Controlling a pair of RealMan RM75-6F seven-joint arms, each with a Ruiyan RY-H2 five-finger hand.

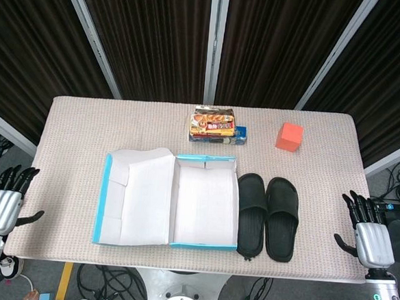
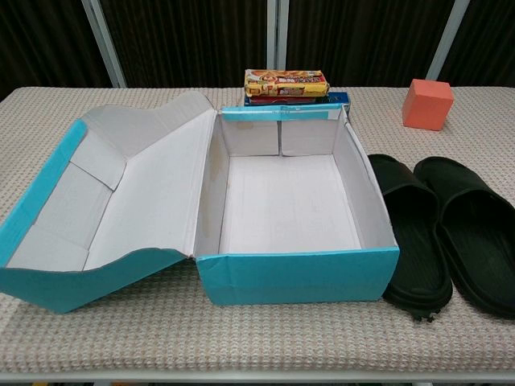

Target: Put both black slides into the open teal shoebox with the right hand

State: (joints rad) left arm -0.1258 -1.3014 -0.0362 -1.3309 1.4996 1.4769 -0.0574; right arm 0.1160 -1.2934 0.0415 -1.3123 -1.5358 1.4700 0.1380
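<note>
Two black slides lie side by side on the table, the left one (image 1: 251,214) (image 2: 412,233) right beside the shoebox, the right one (image 1: 281,218) (image 2: 475,229) next to it. The teal shoebox (image 1: 202,243) (image 2: 298,276) stands open with a white, empty inside; its lid (image 1: 136,199) (image 2: 105,217) is folded out to the left. My right hand (image 1: 371,230) hangs off the table's right edge, fingers apart, holding nothing. My left hand (image 1: 4,199) hangs off the left edge, likewise open. The chest view shows neither hand.
A stack of snack packs (image 1: 217,126) (image 2: 288,85) lies behind the box at the table's far side. An orange cube (image 1: 289,136) (image 2: 427,104) stands at the back right. The beige table mat (image 1: 85,128) covers the table.
</note>
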